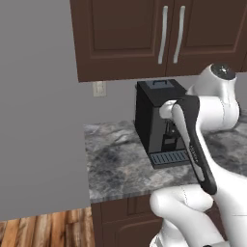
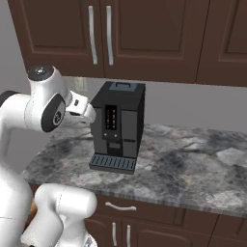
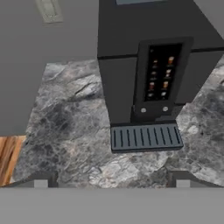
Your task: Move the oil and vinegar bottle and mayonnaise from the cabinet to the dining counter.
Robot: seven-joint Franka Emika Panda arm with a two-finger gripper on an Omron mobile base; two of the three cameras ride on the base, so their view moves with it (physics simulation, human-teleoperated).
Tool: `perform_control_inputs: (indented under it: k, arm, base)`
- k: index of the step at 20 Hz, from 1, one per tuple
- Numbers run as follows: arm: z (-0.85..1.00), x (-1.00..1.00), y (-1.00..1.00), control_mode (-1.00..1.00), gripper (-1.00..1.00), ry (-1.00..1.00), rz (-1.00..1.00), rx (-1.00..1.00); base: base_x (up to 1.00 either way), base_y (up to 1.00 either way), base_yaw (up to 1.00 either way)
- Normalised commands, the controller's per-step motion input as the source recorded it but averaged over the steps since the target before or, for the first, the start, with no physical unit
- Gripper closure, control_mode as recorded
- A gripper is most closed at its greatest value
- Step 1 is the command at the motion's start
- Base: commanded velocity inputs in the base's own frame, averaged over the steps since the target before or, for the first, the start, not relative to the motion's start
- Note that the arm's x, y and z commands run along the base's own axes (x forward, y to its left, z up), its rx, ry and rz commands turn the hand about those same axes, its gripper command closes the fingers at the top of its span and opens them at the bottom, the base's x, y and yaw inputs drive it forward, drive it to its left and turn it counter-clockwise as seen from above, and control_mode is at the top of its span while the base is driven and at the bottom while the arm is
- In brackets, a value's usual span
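The dark brown wall cabinet (image 1: 125, 38) (image 2: 144, 38) hangs above the counter with its panelled doors shut and its silver bar handles (image 1: 164, 34) side by side. The oil and vinegar bottle and the mayonnaise are hidden. The dining counter is out of view. My gripper (image 3: 111, 181) is open, its two fingertips (image 3: 40, 180) far apart with nothing between them. It hangs below the cabinet, over the wall counter's front part, and faces a black coffee machine. The arm is folded, with the hand (image 2: 79, 106) just left of that machine.
A black coffee machine (image 1: 157, 120) (image 2: 118, 125) (image 3: 148, 74) with a drip tray stands on the grey-marbled wall counter (image 1: 116, 164) (image 2: 193, 164) (image 3: 65, 127). The grey back wall runs on past the counter's left end. Base cabinets with drawers (image 2: 120, 207) sit below, and wood floor (image 1: 43, 226) lies at lower left.
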Motion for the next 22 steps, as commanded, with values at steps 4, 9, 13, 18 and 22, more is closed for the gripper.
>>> perform_control_inputs:
  k: [4,9,13,18,22]
  arm:
    - [0.53,-0.39,-0.27,-1.00,-1.00,-0.52,-0.12,0.00]
    - [0.65,-0.30,-0.31,-1.00,-1.00,-0.53,-0.09,0.00]
    - [0.67,-0.24,-0.36,-1.00,-1.00,-0.50,-0.04,0.00]
    - [0.69,-0.12,-0.20,-1.00,-1.00,-0.36,0.00,0.00]
    - [0.67,0.00,-0.10,-1.00,-1.00,-0.30,0.00,0.00]
  base:
    - [0.00,0.00,0.00]
    - [0.00,0.00,0.00]
    - [0.00,0.00,0.00]
    - [0.00,0.00,0.00]
    - [0.00,0.00,0.00]
